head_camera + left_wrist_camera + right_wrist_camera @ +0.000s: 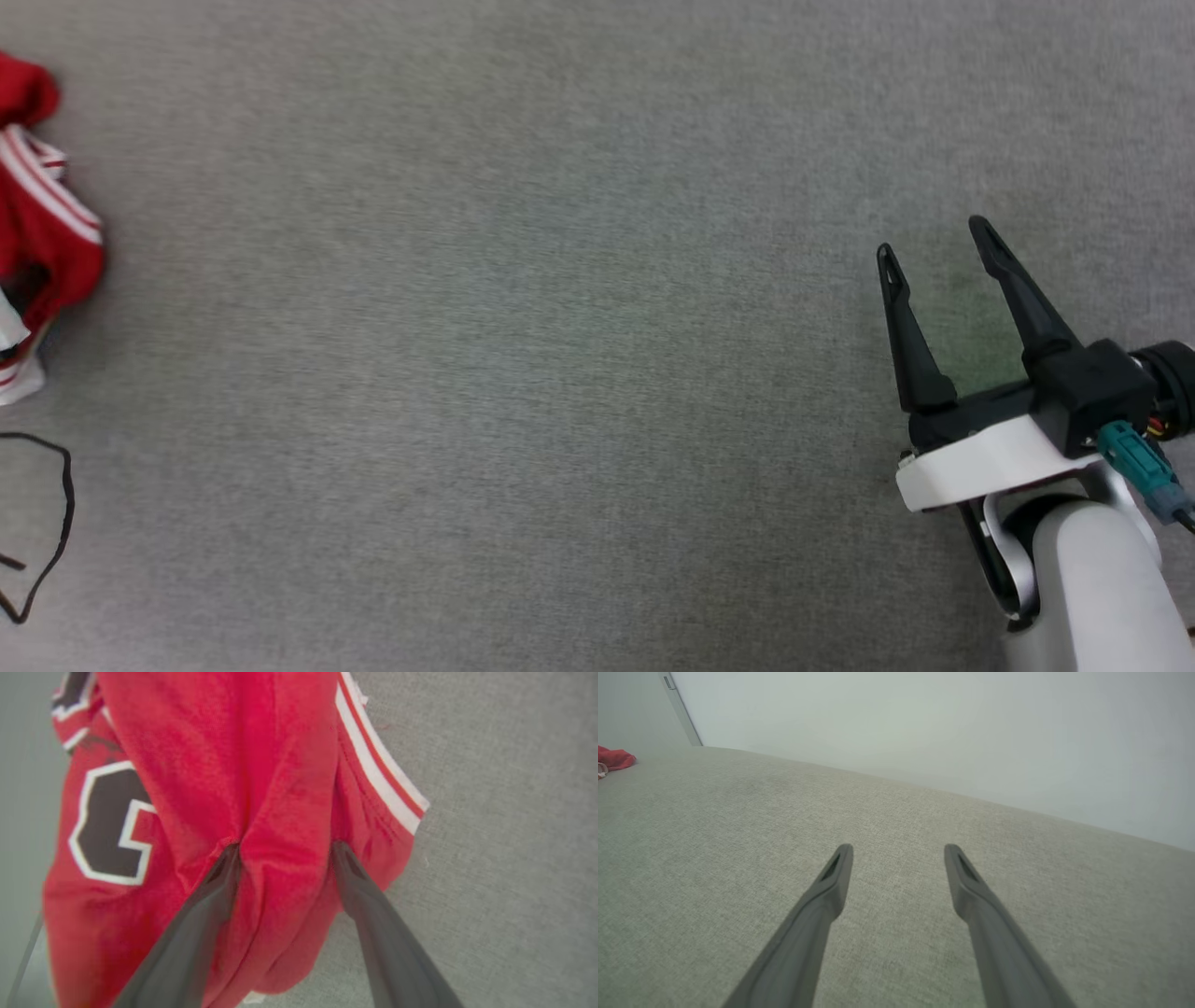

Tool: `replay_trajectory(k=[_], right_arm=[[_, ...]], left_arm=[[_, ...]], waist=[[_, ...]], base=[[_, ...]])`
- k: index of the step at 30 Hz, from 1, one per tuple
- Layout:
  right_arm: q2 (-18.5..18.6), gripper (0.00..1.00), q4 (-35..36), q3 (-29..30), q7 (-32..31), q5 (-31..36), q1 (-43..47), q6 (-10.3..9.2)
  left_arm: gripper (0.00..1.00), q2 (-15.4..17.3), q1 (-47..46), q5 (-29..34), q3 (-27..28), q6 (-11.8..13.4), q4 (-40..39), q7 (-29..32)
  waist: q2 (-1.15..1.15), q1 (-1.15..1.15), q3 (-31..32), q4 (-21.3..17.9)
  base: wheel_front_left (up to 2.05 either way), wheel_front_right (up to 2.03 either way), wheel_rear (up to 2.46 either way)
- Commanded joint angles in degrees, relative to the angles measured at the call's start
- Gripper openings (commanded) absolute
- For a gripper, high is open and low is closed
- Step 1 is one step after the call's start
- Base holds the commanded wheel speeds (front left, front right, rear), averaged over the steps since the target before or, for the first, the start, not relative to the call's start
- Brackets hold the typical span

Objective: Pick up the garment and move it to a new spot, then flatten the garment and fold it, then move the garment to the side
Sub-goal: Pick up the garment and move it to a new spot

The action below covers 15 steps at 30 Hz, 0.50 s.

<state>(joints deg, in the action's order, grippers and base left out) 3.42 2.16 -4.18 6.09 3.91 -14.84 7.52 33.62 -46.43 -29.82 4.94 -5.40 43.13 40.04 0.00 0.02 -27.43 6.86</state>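
Left gripper [286,845] spread, tips dug into jersey [187,765]; right gripper [933,236] spread at 4 o'clock over grey surface [560,373], pale wall [924,718] behind.

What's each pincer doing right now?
Left pincer: open, astride a fold of the jersey.
Right pincer: open, empty.

The garment [42,215] lies on the counter [560,373] at the head view's far left edge, with a cable loop [69,495] below it. The right gripper [934,238] sits lower right, well apart. In the left wrist view, the left gripper [285,847] straddles a garment fold.
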Motion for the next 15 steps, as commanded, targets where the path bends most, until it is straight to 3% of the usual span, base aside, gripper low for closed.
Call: replay_trajectory(k=[1,6,7,8,9,15], right_arm=[[0.04,1.0,0.08,-0.16,0.49,-0.43,-1.5,-0.06],[0.09,1.0,-0.72,-0.21,0.71,-0.68,-2.12,-0.06],[0.13,1.0,-0.88,-0.23,0.68,-0.64,-2.17,-0.06],[0.19,1.0,-0.98,-0.18,0.6,-0.68,-2.16,-0.06],[0.27,1.0,-1.16,-0.21,0.54,-0.7,-2.17,-0.06],[0.55,1.0,-2.17,-0.66,0.66,-1.03,-2.06,-0.06]], left_arm=[[1.0,0.4,1.16,-0.83,0.84,0.8,1.39,0.8],[1.0,-0.99,3.97,-2.61,2.14,2.09,5.62,1.38],[0.53,-1.55,4.28,-2.71,2.03,2.15,6.31,1.59],[0.22,-1.8,4.27,-2.57,2.01,2.32,6.46,0.68],[0.0,-1.93,4.17,-2.37,2.06,2.47,6.5,-0.35],[0.0,0.31,0.77,1.26,1.08,3.83,4.45,-11.0]], waist=[[0.0,-0.02,-3.55,-2.95],[0.0,-0.02,-4.58,-2.96],[0.0,-0.02,-4.56,-2.8],[0.0,-0.02,-4.5,-2.59],[0.0,-0.02,-4.33,-2.38],[0.0,-0.02,-1.0,-1.17]], base=[[0.0,0.0,0.0],[0.0,0.0,0.0],[0.0,0.0,0.0],[0.0,0.0,0.0],[0.0,0.0,0.0],[0.0,0.0,0.0]])
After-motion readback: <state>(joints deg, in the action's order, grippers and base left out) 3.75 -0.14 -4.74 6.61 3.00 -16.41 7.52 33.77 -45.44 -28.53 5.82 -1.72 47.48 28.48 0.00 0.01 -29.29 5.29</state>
